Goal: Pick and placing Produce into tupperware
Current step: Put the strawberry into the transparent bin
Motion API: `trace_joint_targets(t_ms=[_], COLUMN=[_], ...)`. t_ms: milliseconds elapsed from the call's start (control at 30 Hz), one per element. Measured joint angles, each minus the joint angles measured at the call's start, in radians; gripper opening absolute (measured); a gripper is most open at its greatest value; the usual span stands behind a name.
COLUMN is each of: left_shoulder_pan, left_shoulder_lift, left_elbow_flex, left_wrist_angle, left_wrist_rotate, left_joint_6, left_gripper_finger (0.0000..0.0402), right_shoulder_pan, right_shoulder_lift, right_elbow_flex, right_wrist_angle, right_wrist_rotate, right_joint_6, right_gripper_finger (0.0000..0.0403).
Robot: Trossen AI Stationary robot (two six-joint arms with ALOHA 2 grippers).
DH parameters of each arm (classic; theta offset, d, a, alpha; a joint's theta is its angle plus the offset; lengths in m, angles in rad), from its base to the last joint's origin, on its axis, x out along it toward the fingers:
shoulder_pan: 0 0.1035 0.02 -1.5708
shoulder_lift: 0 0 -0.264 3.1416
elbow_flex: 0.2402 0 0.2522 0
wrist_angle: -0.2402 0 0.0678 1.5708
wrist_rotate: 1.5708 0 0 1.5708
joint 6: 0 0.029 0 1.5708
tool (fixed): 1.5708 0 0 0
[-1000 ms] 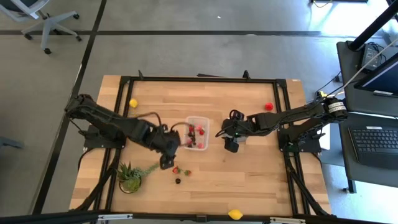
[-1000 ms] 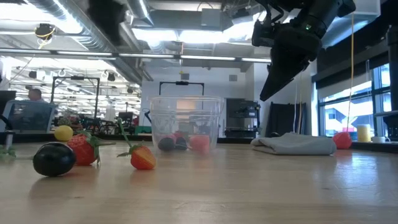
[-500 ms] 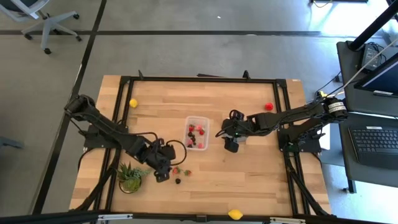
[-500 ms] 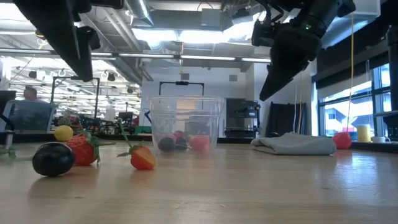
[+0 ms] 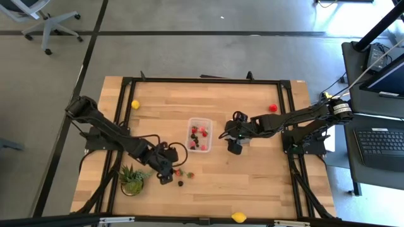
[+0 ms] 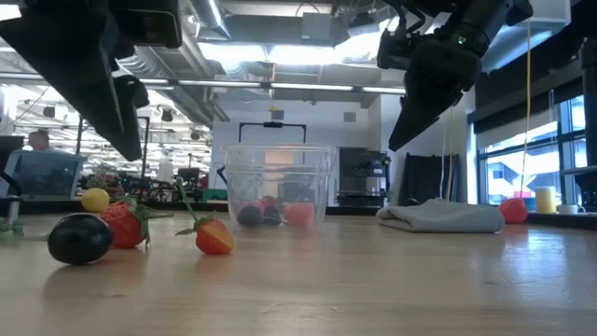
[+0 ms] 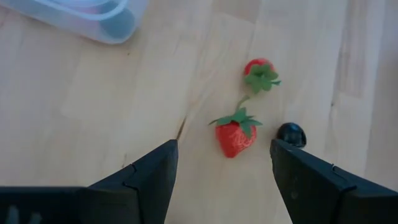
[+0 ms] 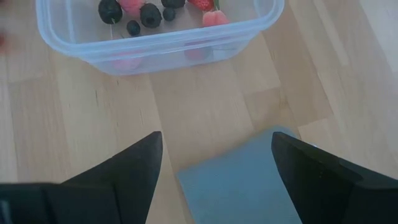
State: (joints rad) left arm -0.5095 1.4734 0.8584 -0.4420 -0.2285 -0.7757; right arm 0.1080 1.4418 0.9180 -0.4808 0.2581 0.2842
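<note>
Beside tupperware — two strawberries, one berry

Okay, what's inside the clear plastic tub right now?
The tupperware holds dark berries and red strawberry pieces. The right wrist view cuts off its far side, so any pieces there are hidden and there's no full count.

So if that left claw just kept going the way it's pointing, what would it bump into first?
Probably the strawberry, which lies on the table between the open fingers of the left gripper. Depth is hard to judge.
</note>
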Motion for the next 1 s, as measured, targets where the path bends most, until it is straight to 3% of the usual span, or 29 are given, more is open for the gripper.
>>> trace_joint_targets(t_ms=[533, 1000], left_shoulder_pan=[-0.012, -0.037], left_shoulder_lift=[0.135, 0.207], left_elbow_flex=[-0.025, -0.025], left_wrist_angle=[0.209, 0.22], left_wrist_rotate=[-0.012, -0.017], left_joint_6=[0.076, 0.075], left_gripper_finger=[0.0245, 0.0245], right_shoulder_pan=[0.0, 0.0], right_shoulder_lift=[0.0, 0.0], right_elbow_flex=[0.0, 0.0], right_wrist_angle=[-0.001, 0.003], right_wrist_rotate=[0.002, 0.003], right_joint_6=[-0.001, -0.002], right_gripper_finger=[0.0303, 0.0303])
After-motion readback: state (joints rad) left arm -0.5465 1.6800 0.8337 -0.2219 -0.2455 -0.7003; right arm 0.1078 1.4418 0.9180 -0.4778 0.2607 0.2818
